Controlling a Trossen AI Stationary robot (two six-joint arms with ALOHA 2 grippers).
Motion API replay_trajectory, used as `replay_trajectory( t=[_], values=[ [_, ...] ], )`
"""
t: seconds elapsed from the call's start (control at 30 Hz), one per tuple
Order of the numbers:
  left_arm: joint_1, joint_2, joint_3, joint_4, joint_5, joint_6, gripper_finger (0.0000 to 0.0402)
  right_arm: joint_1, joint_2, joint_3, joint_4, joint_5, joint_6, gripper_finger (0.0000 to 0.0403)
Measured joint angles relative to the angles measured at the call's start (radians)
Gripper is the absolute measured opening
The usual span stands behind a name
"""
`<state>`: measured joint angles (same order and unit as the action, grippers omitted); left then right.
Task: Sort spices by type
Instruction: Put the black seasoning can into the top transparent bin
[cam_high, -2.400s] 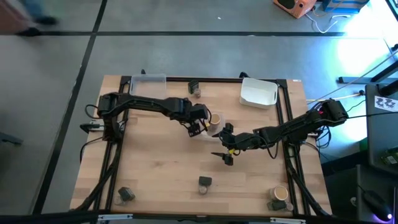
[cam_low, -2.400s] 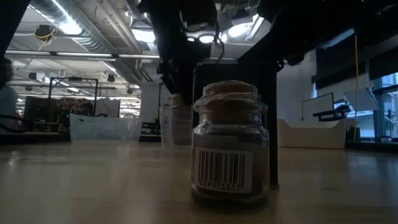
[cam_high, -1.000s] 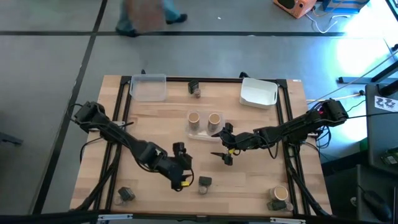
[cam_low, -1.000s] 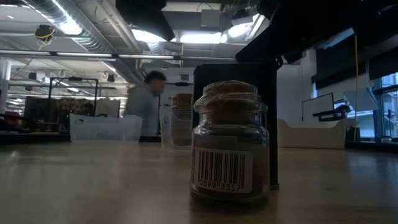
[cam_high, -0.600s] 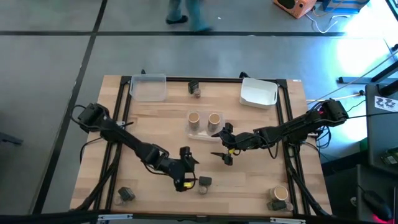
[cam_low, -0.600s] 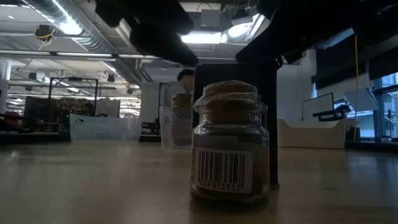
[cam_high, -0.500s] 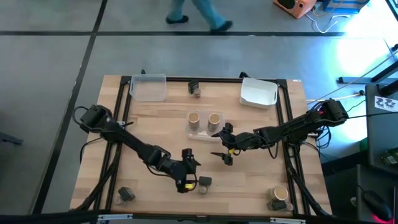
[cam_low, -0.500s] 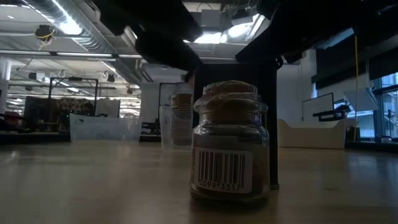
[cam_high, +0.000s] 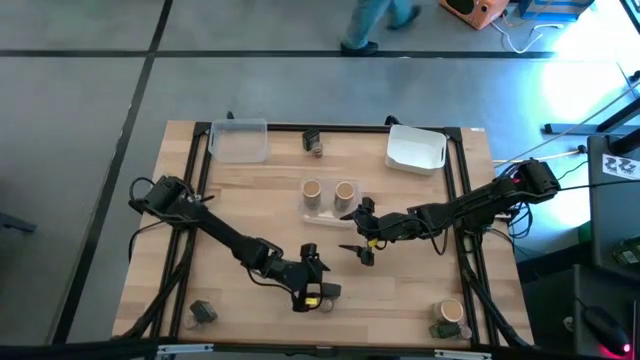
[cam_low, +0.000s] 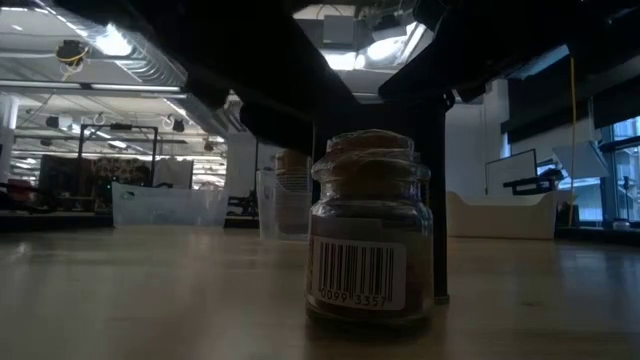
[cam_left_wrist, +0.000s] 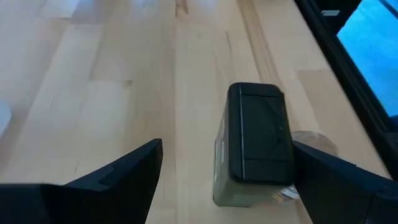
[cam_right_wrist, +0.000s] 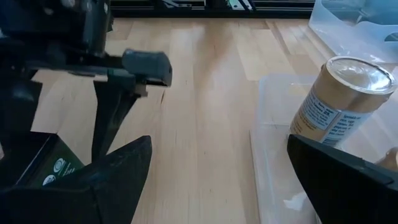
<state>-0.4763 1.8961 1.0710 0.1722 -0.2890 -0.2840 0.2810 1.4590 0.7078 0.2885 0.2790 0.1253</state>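
The left hand (cam_high: 318, 288), fingers spread, straddles a black-lidded, blocky spice tin (cam_left_wrist: 254, 146) near the wooden desk's (cam_high: 240, 210) front edge. The right hand (cam_high: 358, 232), also spread, hovers mid-desk beside two tan cylinders (cam_high: 328, 192).

Bright blue-white glare at the high view's right edge, dim backlit low view, ceiling lights (cam_low: 110, 42) glowing

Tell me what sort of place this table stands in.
Probably an open lab or workshop: exposed ceiling ducts, a grey concrete floor where a person walks past, and monitors on desks behind the table.
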Motion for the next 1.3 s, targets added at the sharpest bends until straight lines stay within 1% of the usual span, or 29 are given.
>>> replay_trajectory(
  t=[0.13,0.23,0.37,0.53,0.63,0.77,0.83,0.93,1.03,1.13,1.3],
  values=[
    [-0.001,0.014,-0.001,0.017,0.001,0.005,0.0318,0.000,0.000,0.000,0.000,0.000,0.000,0.0374],
    [0.002,0.012,0.000,0.026,0.001,0.014,0.0299,0.000,0.000,0.000,-0.001,0.000,0.000,0.0374],
    [0.008,0.010,0.000,0.016,0.001,0.032,0.0259,0.000,0.000,0.000,-0.002,0.000,-0.001,0.0374],
    [0.017,0.010,0.000,-0.039,0.000,0.026,0.0202,0.000,0.000,0.000,-0.002,0.007,-0.003,0.0374],
    [0.020,0.010,0.000,-0.036,-0.006,0.032,0.0167,0.000,0.000,0.000,-0.002,0.042,-0.003,0.0374],
    [0.020,0.010,0.000,-0.005,-0.027,0.058,0.0126,0.000,0.000,0.000,-0.003,0.051,-0.003,0.0374],
    [0.020,0.010,0.000,0.000,-0.028,0.068,0.0113,0.000,0.000,0.000,-0.003,0.051,-0.003,0.0374],
    [0.020,0.008,0.000,-0.007,-0.028,0.078,0.0107,0.000,0.000,0.000,-0.003,0.051,-0.003,0.0374],
    [0.020,-0.018,0.000,-0.023,-0.030,0.075,0.0115,0.000,0.000,0.000,-0.003,0.050,-0.003,0.0374],
    [0.018,-0.066,0.000,-0.066,-0.064,0.070,0.0119,0.000,0.000,0.000,-0.005,0.050,-0.003,0.0374],
    [0.018,-0.170,0.000,-0.191,-0.113,0.040,0.0115,0.000,0.000,0.000,-0.009,0.050,-0.003,0.0374]
  ],
)
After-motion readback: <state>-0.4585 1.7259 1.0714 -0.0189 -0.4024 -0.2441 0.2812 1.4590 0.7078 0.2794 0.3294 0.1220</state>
